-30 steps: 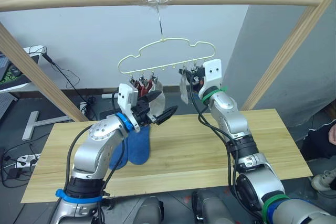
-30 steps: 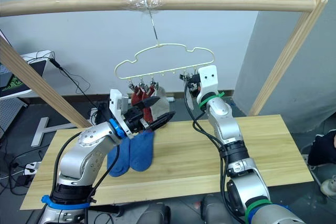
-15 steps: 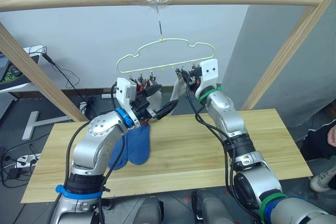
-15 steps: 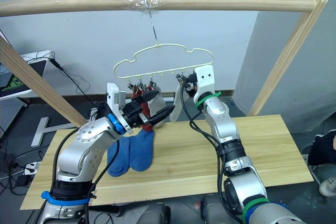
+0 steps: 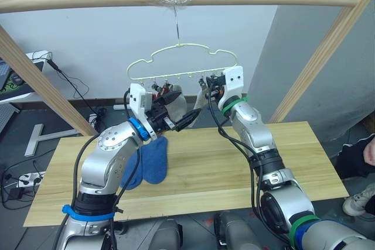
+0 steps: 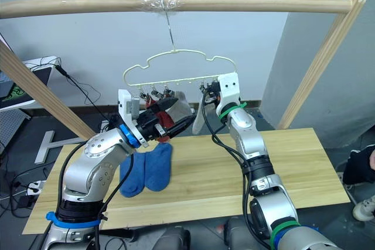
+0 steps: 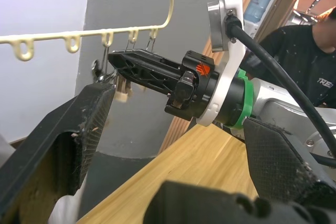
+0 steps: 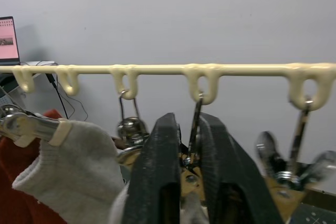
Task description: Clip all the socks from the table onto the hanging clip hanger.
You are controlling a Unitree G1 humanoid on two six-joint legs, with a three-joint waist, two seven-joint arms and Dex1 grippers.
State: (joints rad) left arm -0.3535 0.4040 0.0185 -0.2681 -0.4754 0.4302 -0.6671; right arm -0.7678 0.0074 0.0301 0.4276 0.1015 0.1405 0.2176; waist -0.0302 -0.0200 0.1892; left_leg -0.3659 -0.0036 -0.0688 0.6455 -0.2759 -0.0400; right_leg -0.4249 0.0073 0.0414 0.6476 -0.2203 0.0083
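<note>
On the clip hanger [image 6: 176,68] four socks hang, my right gripper [image 8: 190,171] pinching a clip, left gripper [image 6: 176,122] spread empty, two blue socks [image 6: 146,169] left on the table's [image 6: 281,168] left half.

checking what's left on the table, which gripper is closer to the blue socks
Left. The left gripper hangs just above and to the right of the blue socks on the table; the right gripper is up at the hanger clips.

Pale yellow-green clip hanger [image 5: 183,62]; rust red sock [image 8: 16,182] and light grey sock [image 8: 73,166] beside black right hand [image 8: 190,145]; blue socks [image 6: 146,168] on light wood-grain bench [image 5: 234,162]
</note>
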